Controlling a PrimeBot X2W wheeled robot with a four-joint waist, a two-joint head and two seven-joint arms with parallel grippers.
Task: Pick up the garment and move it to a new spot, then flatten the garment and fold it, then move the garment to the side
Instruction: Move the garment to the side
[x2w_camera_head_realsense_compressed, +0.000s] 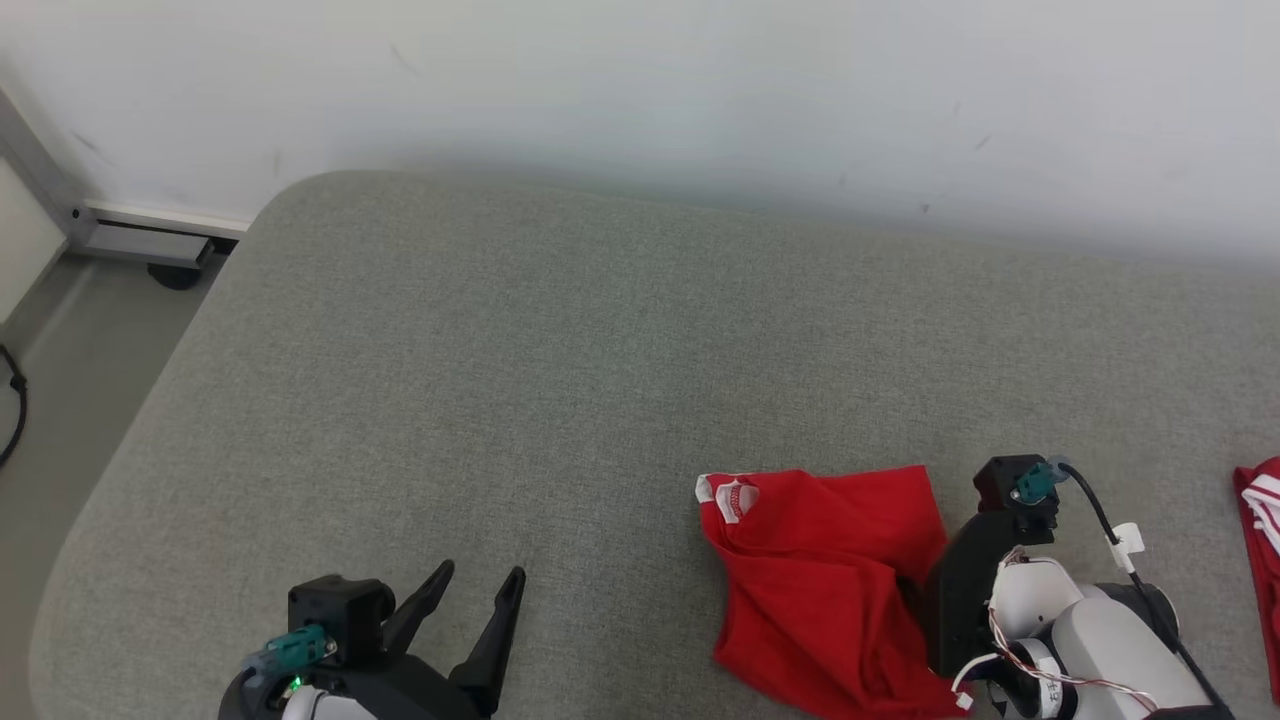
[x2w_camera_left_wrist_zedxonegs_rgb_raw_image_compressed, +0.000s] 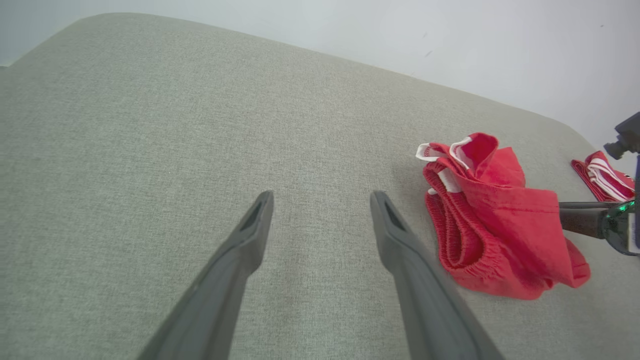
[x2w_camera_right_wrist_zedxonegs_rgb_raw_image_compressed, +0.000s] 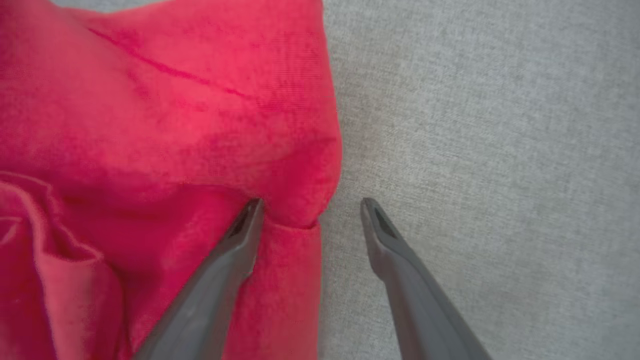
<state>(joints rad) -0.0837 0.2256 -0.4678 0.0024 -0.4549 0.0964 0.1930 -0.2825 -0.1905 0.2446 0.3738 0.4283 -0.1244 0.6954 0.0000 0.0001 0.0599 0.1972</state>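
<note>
Garment (x2w_camera_head_realsense_compressed: 820, 580) bunched on cushion (x2w_camera_head_realsense_compressed: 600, 350), well clear of its rounded left edge. Right gripper (x2w_camera_right_wrist_zedxonegs_rgb_raw_image_compressed: 310, 205) open, straddling garment's edge. Left gripper (x2w_camera_head_realsense_compressed: 480, 572) open over bare cushion.

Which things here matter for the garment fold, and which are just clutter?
In the job:
- red garment, crumpled
- right tool, open at the garment's edge
- left tool, open, over bare cushion

Lying about:
- red-and-white striped cloth, far right
- black cable on the floor
</note>
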